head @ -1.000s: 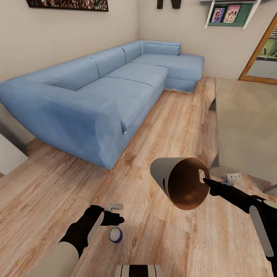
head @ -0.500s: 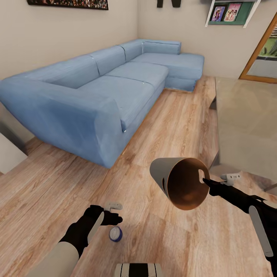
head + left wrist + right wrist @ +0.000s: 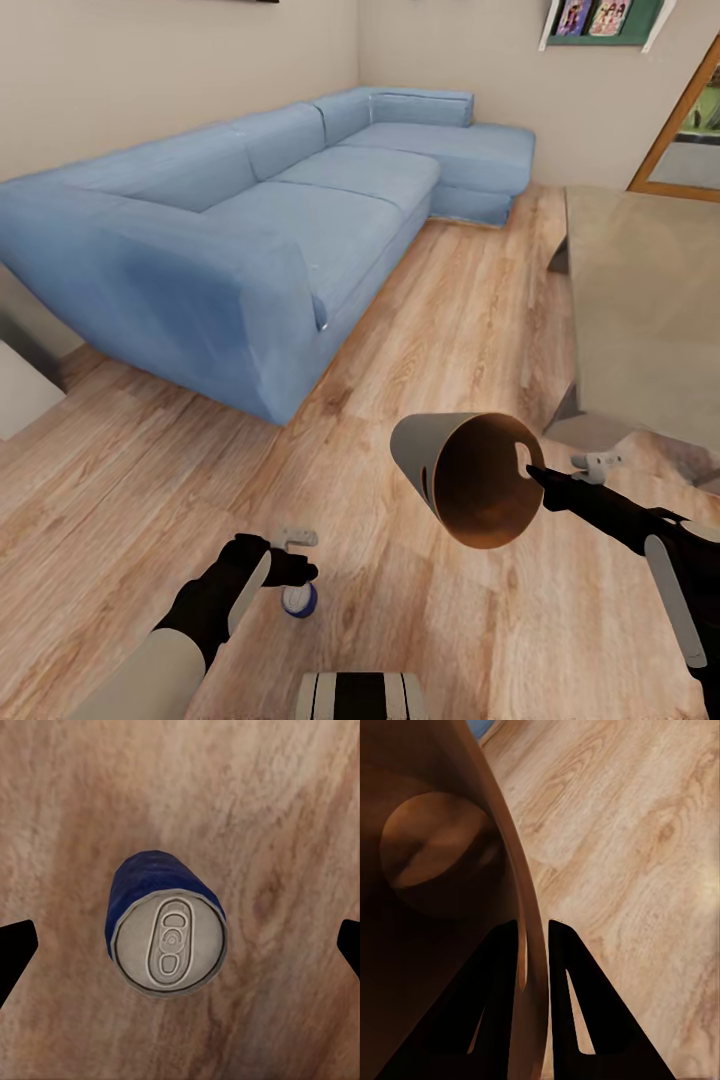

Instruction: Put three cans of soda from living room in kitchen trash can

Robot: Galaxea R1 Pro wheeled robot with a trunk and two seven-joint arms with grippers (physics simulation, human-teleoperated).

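One blue soda can (image 3: pixel 166 932) stood upright on the wood floor (image 3: pixel 130 480) under the spread-open left hand (image 3: pixel 296 572); right hand (image 3: pixel 534 945) pinched the tilted trash can's (image 3: pixel 468 475) rim.

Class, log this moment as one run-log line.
room: living room | left gripper: open above upright blue soda can on floor | right gripper: shut on tilted trash can rim

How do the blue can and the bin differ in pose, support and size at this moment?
The blue can stands upright on the wood floor; the bin is tipped sideways in the air. The can is ungripped, between the open left gripper fingers; the right gripper pinches the bin's rim. The can is far smaller. Both are round.
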